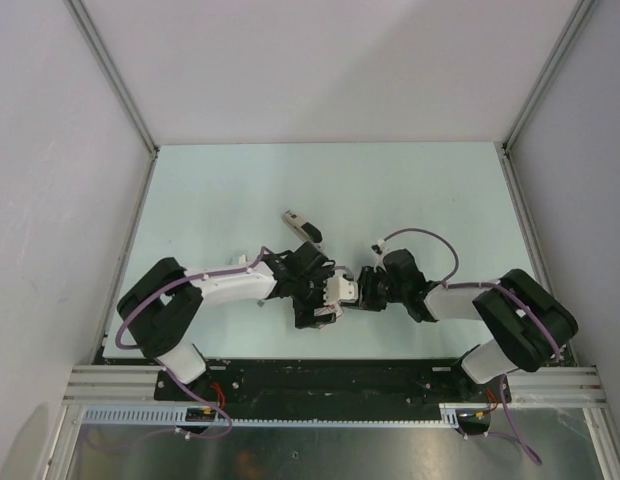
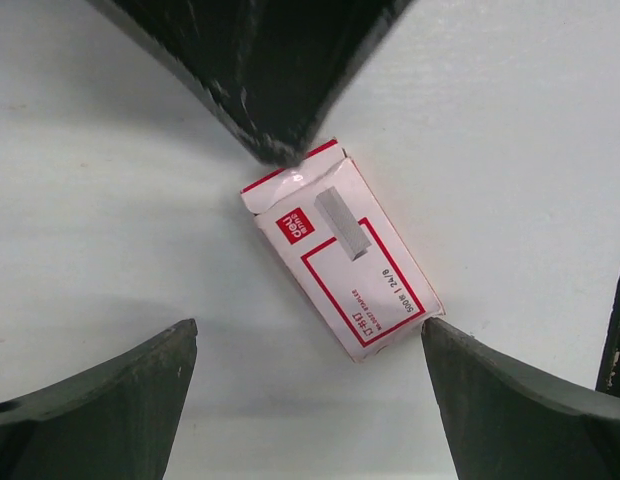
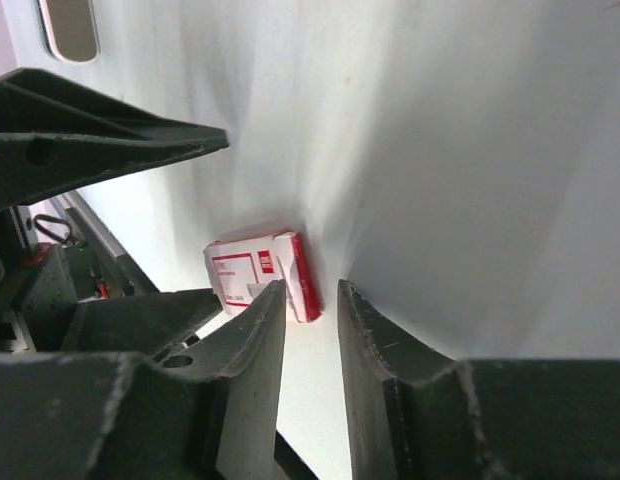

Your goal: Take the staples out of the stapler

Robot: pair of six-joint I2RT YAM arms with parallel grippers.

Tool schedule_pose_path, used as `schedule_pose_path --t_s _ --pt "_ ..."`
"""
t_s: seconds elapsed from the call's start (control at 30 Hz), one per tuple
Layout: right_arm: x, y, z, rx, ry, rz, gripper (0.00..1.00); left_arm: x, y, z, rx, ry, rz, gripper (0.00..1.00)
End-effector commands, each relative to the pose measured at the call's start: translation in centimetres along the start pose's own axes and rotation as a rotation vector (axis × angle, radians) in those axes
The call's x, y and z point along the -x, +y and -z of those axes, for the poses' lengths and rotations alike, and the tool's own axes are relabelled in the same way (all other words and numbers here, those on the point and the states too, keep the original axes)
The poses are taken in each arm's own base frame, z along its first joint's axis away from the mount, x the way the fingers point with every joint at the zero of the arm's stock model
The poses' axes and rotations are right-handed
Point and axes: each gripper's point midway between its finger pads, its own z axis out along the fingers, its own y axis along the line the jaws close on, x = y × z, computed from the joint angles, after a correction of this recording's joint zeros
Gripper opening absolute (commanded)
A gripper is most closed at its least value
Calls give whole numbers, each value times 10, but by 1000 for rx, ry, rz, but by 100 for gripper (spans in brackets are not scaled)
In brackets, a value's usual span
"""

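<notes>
The stapler (image 1: 301, 227), cream with a black top, lies on the table beyond both grippers; its end also shows in the right wrist view (image 3: 68, 25). A loose strip of staples is in view on the staple box. A white-and-red staple box (image 2: 340, 258) lies flat between the grippers and also shows in the top view (image 1: 342, 290). My left gripper (image 2: 310, 325) is wide open just above the table, its right fingertip (image 2: 440, 345) at the box's corner. My right gripper (image 3: 312, 288) is empty, its jaws a narrow gap apart, with its tips at the far end of the box (image 3: 260, 270).
The two grippers face each other closely near the table's front middle, left (image 1: 328, 300) and right (image 1: 362, 288). The right gripper's dark fingers (image 2: 270, 70) reach into the top of the left wrist view. Grey walls stand at the left, the right and the back.
</notes>
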Motion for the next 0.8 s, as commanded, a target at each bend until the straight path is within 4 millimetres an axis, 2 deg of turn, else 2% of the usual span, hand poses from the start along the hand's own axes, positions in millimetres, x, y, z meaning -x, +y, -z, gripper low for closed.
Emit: schedule_pose_path --t_s 0.0,0.23,0.27,0.33,0.4,0.57,0.77 --pt "14 -9 14 -43 -27 35 34 35 15 28 82 -89 -60 99" --pt "36 -10 25 -98 -72 56 49 65 26 86 193 -154 -49 99" --pt "40 -10 28 -108 -83 63 56 68 27 96 206 -165 -39 100" --pt "52 -4 36 -120 -111 92 84 72 30 115 231 -182 -15 99" --pt "66 7 44 -129 -144 127 95 74 38 138 271 -211 24 100" --pt "90 33 63 -135 -182 194 99 64 63 190 386 -292 157 99" --pt "106 60 83 -130 -229 252 99 29 87 239 531 -361 362 99"
